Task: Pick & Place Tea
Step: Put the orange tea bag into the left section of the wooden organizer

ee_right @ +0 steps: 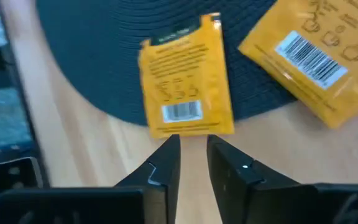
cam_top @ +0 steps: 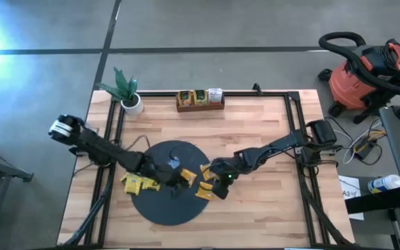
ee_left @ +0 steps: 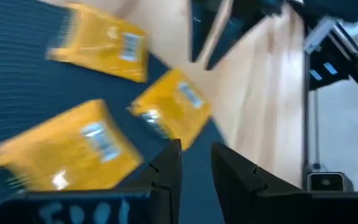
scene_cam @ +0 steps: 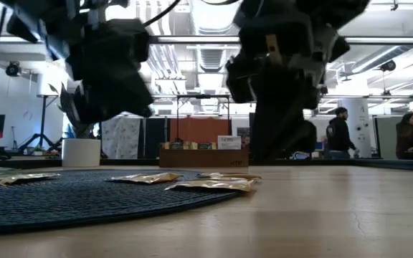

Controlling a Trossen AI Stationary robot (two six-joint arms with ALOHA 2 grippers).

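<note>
Several yellow tea packets lie flat on and around the black round mat (cam_top: 160, 208): a cluster at its left (cam_top: 135, 184) and others at its right edge (cam_top: 204, 171). My left gripper (ee_left: 196, 155) hovers open over the mat's right part, with three packets (ee_left: 171, 106) ahead of it and nothing between its fingers. My right gripper (ee_right: 192, 146) is open and points down at one packet (ee_right: 185, 81), which lies half on the mat and half on the wood (cam_top: 202, 194). Its fingertips stand at that packet's near edge. My right gripper comes slanting down from the table's right side, its fingertips (ee_right: 169, 149) at the packet's near edge (ee_right: 191, 129). Whether they touch the edge cannot be told. The packet lies flat, partly on the mat.
A brown wooden tray (cam_top: 200, 100) holding packets stands at the far edge, and a potted plant (cam_top: 128, 94) stands at the far left corner. Black frame rails (cam_top: 298, 125) run along the table's sides. Bare wood lies to the right of the mat (cam_top: 269, 201).
</note>
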